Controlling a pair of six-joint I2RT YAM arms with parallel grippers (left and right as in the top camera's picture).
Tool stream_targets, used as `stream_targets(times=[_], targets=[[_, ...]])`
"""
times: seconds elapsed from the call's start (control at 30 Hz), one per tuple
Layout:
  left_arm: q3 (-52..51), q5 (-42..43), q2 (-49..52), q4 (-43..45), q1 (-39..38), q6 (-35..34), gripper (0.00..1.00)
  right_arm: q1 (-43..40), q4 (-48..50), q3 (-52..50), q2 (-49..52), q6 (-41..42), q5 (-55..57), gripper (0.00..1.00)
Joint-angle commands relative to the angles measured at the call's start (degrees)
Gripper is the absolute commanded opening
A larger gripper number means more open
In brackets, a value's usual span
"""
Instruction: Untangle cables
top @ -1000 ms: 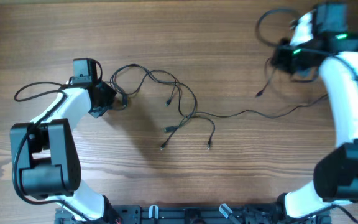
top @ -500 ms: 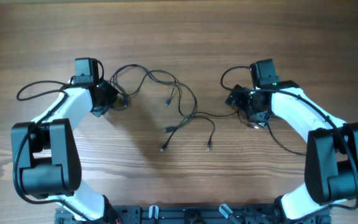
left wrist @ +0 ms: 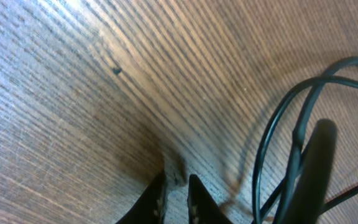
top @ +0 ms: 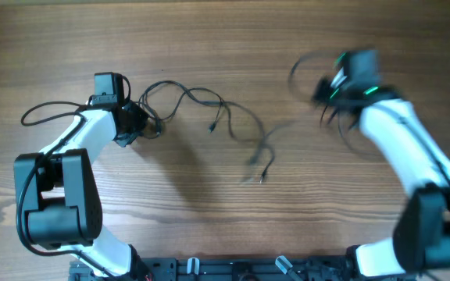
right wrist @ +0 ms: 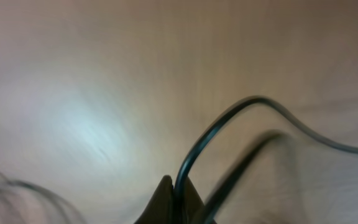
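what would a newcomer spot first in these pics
A straggle of thin black cables lies across the middle of the wooden table. At upper right the right arm is a blur, with the right pincer shut on one cable. The left pincer sits at the cables' left end.
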Motion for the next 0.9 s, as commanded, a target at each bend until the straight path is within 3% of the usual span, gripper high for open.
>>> stream_targets(times=[0.0,0.07,0.17,0.33,0.57,0.6,0.63,0.67,0.7,0.8,0.87], targets=[[-3.4,1.1,4.2,-2.3,-0.7,-0.3,0.13,-11.4,0.2,18.0,-9.7,-10.6,2.0,0.04],[-3.4,1.1,4.2,-2.3,-0.7,-0.3,0.13,-19.9,0.2,24.7,-10.0,-16.8,2.1,0.04],[-3.4,1.1,4.2,-2.4,-0.7,-0.3,0.14,-31.9,2.1,25.0,-7.3,-26.1,3.3,0.04],[-3.4,1.1,4.2,-3.4,-0.7,-0.3,0.13,-47.7,2.5,25.0,6.4,-28.8,12.8,0.04],[-3.4,1.1,4.2,-3.7,-0.7,-0.3,0.08,-55.9,7.8,25.0,22.2,-31.5,11.6,0.05],[-3.4,1.1,4.2,-3.7,-0.7,-0.3,0.08,-56.2,7.8,25.0,22.8,-31.4,9.4,0.09],[-3.4,1.1,4.2,-3.6,-0.7,-0.3,0.08,-56.3,7.6,25.0,23.2,-31.3,6.0,0.27],[-3.4,1.1,4.2,-3.6,-0.7,-0.3,0.09,-56.2,7.2,24.9,23.4,-31.3,1.9,0.8],[-3.4,1.1,4.2,-3.6,-0.7,-0.3,0.11,-56.0,7.0,24.9,23.4,-31.3,1.2,1.0],[-3.4,1.1,4.2,-3.6,-0.7,-0.3,0.17,-55.3,3.1,25.0,20.6,-30.1,0.8,1.0],[-3.4,1.1,4.2,-3.6,-0.7,-0.3,0.17,-54.6,-0.4,25.0,17.6,-24.4,-0.9,1.0]])
